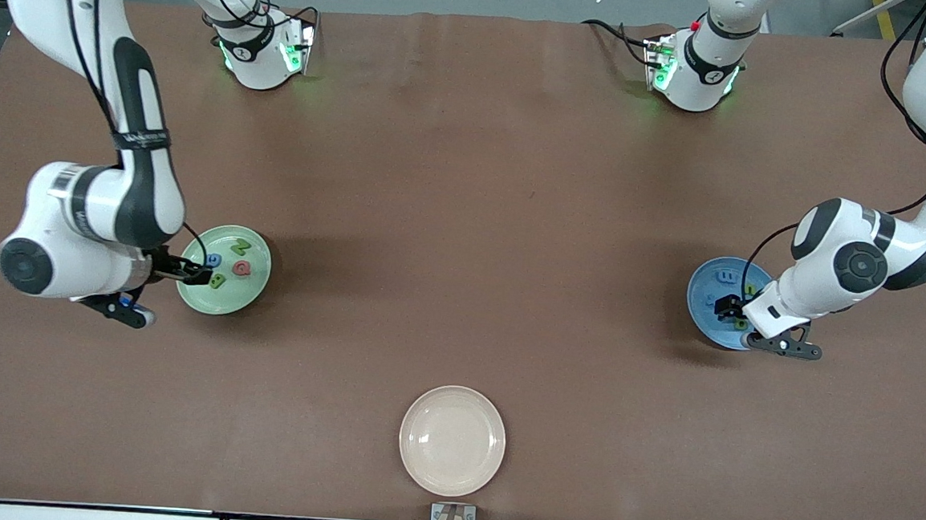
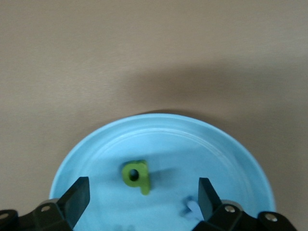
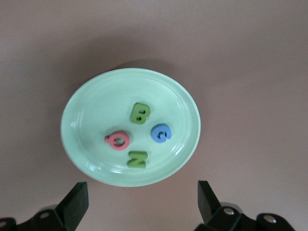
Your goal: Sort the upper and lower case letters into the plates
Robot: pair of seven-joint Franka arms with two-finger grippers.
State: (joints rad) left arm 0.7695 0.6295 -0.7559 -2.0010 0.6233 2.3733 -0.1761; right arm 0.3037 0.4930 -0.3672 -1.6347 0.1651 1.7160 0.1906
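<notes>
The pale mint green plate (image 1: 249, 293) near the right arm's end holds green N (image 1: 240, 246), blue G (image 1: 213, 261), pink Q (image 1: 242, 267) and green B (image 1: 218, 280). My right gripper (image 1: 189, 272) hangs open and empty over that plate's rim. Its wrist view shows the plate (image 3: 91, 115) with B (image 3: 140, 113), G (image 3: 160, 133), Q (image 3: 118, 140) and N (image 3: 137, 159), and the open gripper (image 3: 141, 202). The sky blue plate (image 1: 701, 303) lies near the left arm's end with blue m (image 1: 726, 276). My left gripper (image 1: 728, 307) is open and empty over it and hides other letters. Its wrist view shows the plate (image 2: 192, 144), green b (image 2: 136, 175), part of blue x (image 2: 192, 208) and the open gripper (image 2: 142, 199).
A cream-white plate (image 1: 452, 440) sits empty near the table's front edge, at the middle. The arms' bases with cables stand along the table's edge farthest from the front camera. The table is brown and bare between the plates.
</notes>
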